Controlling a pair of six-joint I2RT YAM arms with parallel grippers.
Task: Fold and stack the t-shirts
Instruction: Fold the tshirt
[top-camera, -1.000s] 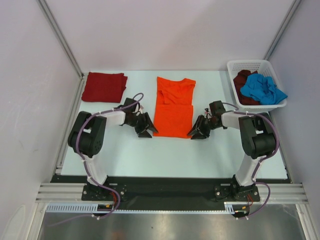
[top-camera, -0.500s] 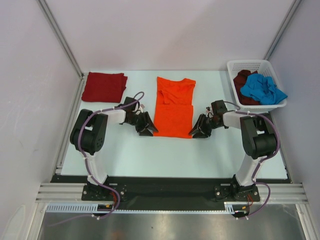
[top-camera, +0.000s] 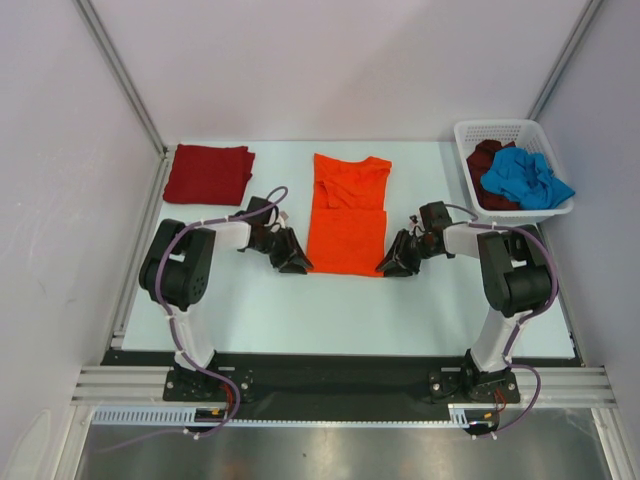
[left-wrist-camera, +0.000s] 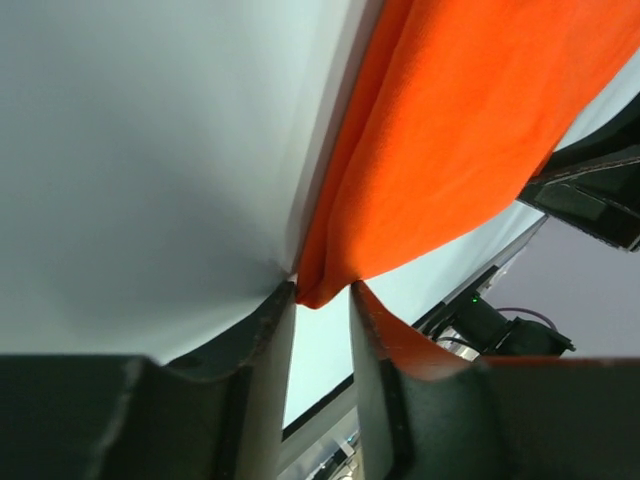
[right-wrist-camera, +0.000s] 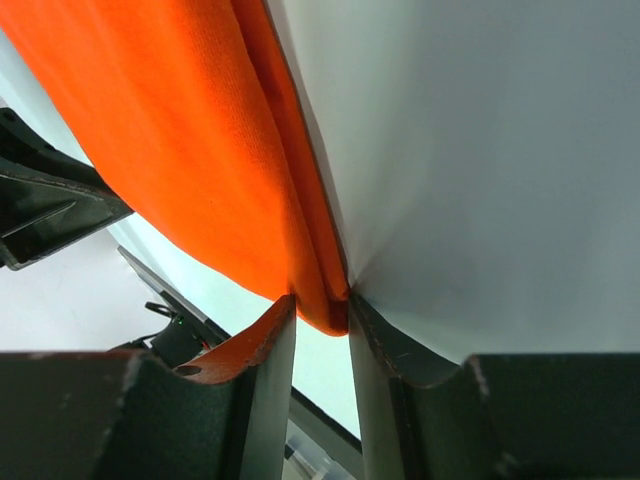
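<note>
The bright orange cloth t-shirt (top-camera: 347, 222) lies at frame centre. The left gripper (left-wrist-camera: 323, 297) and right gripper (right-wrist-camera: 320, 305) each bracket a lower corner, jaws nearly together; whether they clamp it cannot be told. Risk: only the corner tips are engaged, so either may slip on lifting, skewing the fold.

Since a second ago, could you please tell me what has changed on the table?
The left claw and right claw have narrowed around the near corners of the orange shirt; a firm grip isn't clear yet. The red shirt and basket stayed put.
</note>
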